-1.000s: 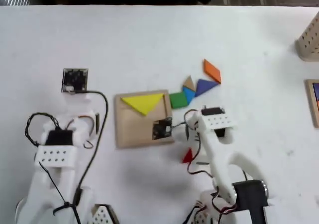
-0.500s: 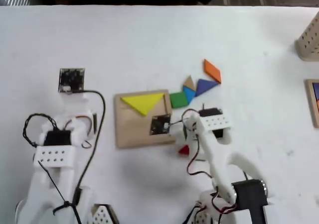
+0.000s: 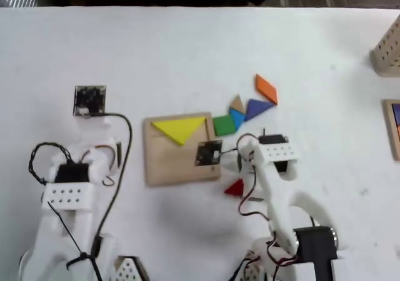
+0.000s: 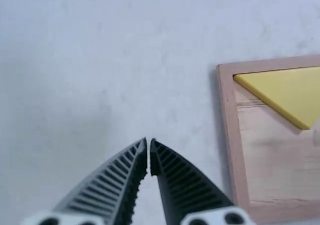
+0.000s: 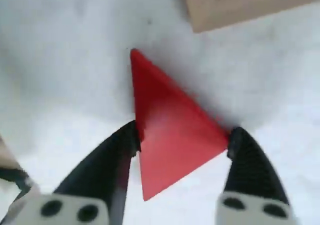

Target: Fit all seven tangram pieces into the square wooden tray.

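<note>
Off the tray's (image 3: pixel 167 166) 5 o'clock corner, on the worktop (image 3: pixel 187 44), lies the red triangle (image 3: pixel 235 187). The right gripper (image 5: pixel 182 135) pinches it, with 1 finger on a slanted edge and the other on a corner. That hold looks weak to me: pressure on a slope and a point could make the thin piece twist or squirt out as it lifts. If it turns in the grip, it may land on the tray's rim or ride up on the yellow triangle (image 3: pixel 180 130), which lies inside the tray along its 12 o'clock side. A swing toward 12 o'clock could also knock the green square (image 3: pixel 224 125), which sits just beside the tray's 2 o'clock corner and near that arm. The left gripper (image 4: pixel 149 147) is pressed together on nothing, over bare worktop at the tray's 9 o'clock, so I expect no trouble from it.

Count: 1 tray, 2 grippers and 7 pieces. The pieces are 5 triangles, 1 square and 1 orange parallelogram (image 3: pixel 266 88). The triangles are yellow, red, the tan triangle (image 3: pixel 237 102), the light-blue triangle (image 3: pixel 237 117) and the dark-blue triangle (image 3: pixel 258 108). Only 1 piece is in the tray and 6 are outside — red at 5 o'clock, the other 5 clustered at the tray's 2 o'clock.
</note>
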